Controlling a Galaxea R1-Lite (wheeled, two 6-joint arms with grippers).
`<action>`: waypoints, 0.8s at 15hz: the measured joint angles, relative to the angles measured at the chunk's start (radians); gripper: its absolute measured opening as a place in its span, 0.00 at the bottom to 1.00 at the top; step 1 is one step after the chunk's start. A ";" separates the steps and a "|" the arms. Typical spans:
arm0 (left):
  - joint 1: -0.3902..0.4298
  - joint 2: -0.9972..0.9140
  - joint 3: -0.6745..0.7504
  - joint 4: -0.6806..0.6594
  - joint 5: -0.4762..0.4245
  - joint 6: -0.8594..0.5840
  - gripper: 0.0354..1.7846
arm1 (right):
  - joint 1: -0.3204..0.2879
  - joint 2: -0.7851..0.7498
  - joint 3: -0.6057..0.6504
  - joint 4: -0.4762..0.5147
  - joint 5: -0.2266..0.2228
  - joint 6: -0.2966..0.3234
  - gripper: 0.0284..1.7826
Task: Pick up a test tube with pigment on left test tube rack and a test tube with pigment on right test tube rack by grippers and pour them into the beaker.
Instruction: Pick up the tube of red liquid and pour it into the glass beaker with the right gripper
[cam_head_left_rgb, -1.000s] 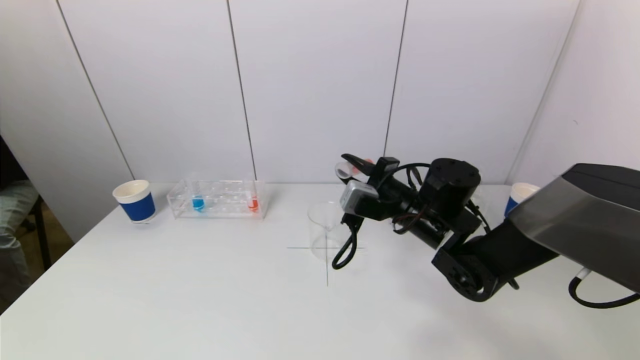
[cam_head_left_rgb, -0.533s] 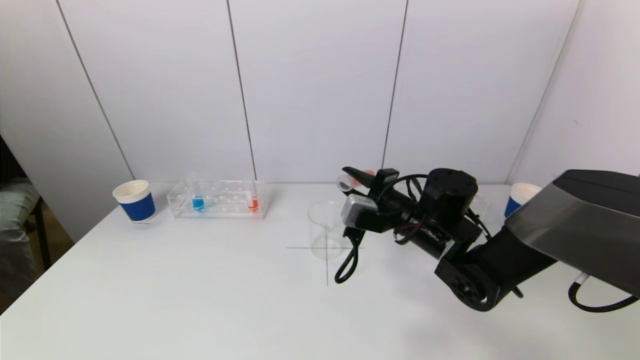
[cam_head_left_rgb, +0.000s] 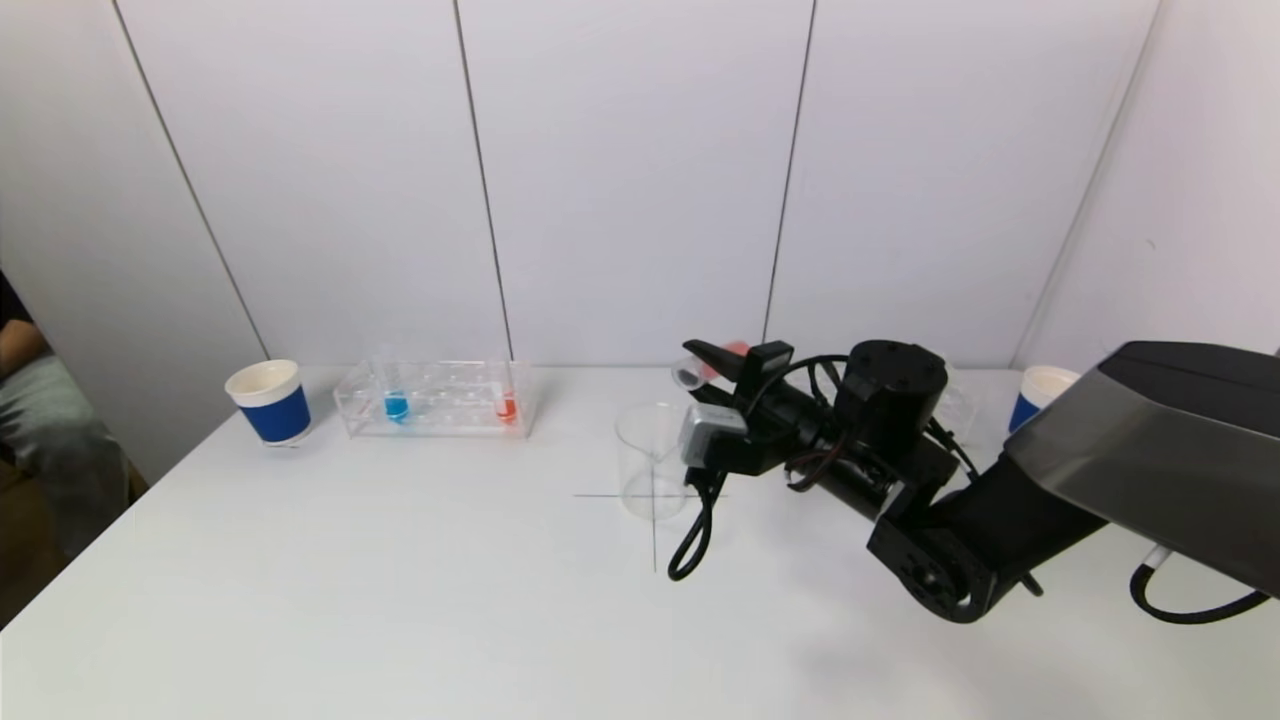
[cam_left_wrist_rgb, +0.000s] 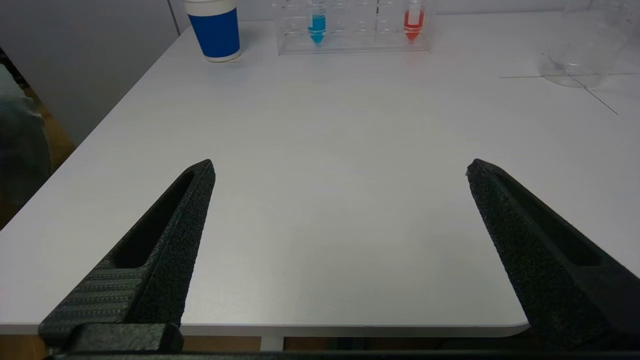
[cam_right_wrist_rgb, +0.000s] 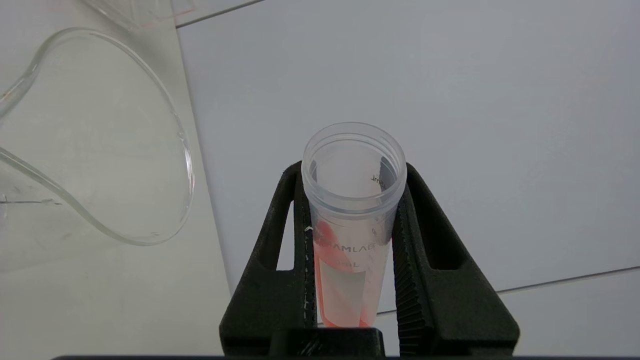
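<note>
Head view, right of centre: right gripper (cam_head_left_rgb: 712, 362) sits above and just to the right of the beaker (cam_head_left_rgb: 652, 461), jaws clamped on a test tube (cam_head_left_rgb: 700, 367) with red liquid. The tube lies tilted nearly on its side, open mouth toward the left of the frame, red end back toward the wrist. The mouth is near the beaker's rim on its right side, higher than the rim; whether it overhangs the opening cannot be told.

Right wrist view: tube (cam_right_wrist_rgb: 352, 220) centred low in the frame, pinched between the two black fingers (cam_right_wrist_rgb: 280, 260), one on each side just below the threaded mouth. Red liquid pools in the lower body of the tube. Beaker rim (cam_right_wrist_rgb: 185, 165) in the upper left of that frame, apart from the tube.

The beaker stands on a cross mark on the white table (cam_head_left_rgb: 400, 600).

Left rack (cam_head_left_rgb: 435, 398) in the left-centre of the head view, near the back wall, holds a blue tube (cam_head_left_rgb: 396, 403) and a red tube (cam_head_left_rgb: 507, 403), both upright. A blue paper cup (cam_head_left_rgb: 271, 401) stands left of the rack. A second blue cup (cam_head_left_rgb: 1038, 392) shows at the right edge, partly behind the arm.

Left gripper (cam_left_wrist_rgb: 340, 170): seen only in its own wrist view, fingers spread wide apart, holding nothing, over the near table edge.
</note>
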 joint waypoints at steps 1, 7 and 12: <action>0.000 0.000 0.000 0.000 0.000 0.000 0.99 | 0.000 0.000 -0.001 0.007 -0.002 -0.008 0.27; -0.001 0.000 0.000 0.000 0.000 0.000 0.99 | 0.008 0.014 -0.035 0.034 -0.018 -0.044 0.27; 0.000 0.000 0.000 0.000 0.000 0.000 0.99 | 0.017 0.043 -0.063 0.042 -0.049 -0.076 0.27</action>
